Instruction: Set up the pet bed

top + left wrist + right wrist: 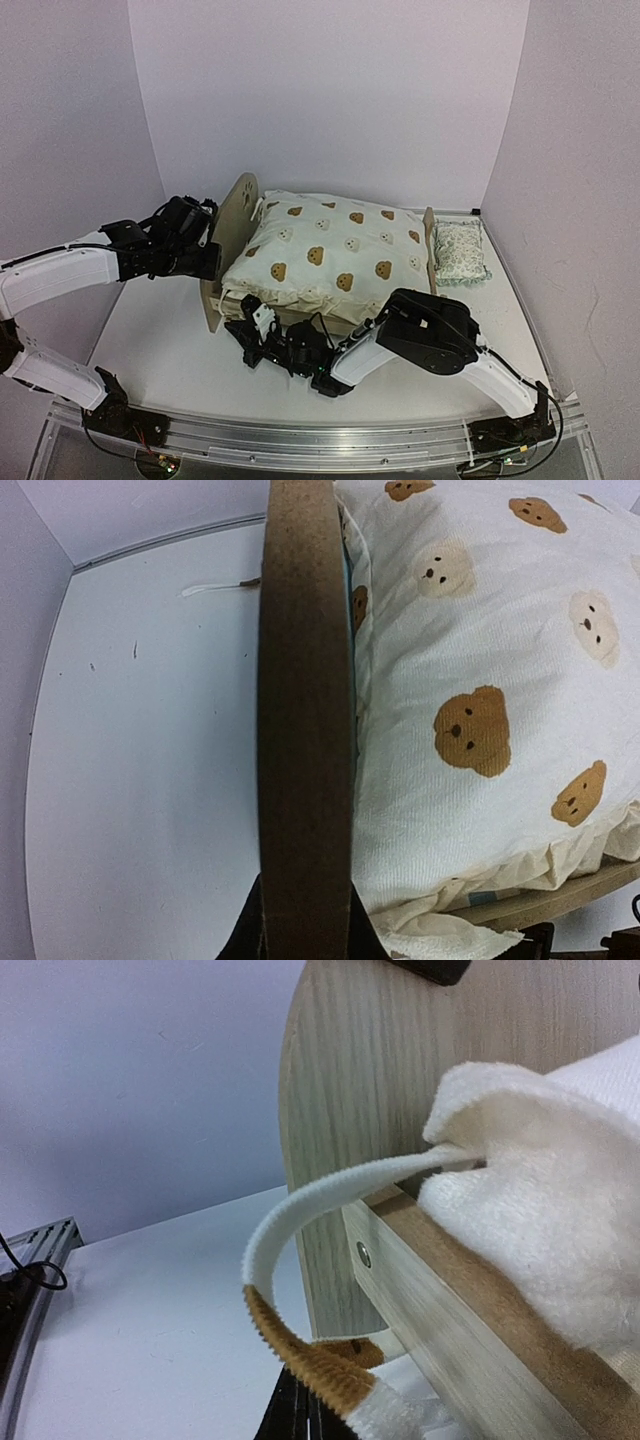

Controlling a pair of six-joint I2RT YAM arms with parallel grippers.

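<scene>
The left pincer (pixel 305 938) is clamped on the edge of the plywood headboard (pixel 305 680), bracing the pet bed (pixel 240 205), which stands in the middle of the desk (pixel 165 345). The right pincer (pixel 303 1415) is closed on a white-and-brown fabric strap (pixel 300 1195). The strap loops up and disappears under the corner of the bear-print quilt (pixel 330 250), just where the side rail (pixel 450 1300) meets the headboard.

The step in hand looks like dressing that near corner: one arm holds the frame while the other pulls the cloth. The quilt already covers the bed, but the small green-patterned pillow (pixel 460 250) lies on the desk just beyond the footboard (pixel 430 245). Next, the corner likely needs a gentle, even tug to settle it, then a release.
</scene>
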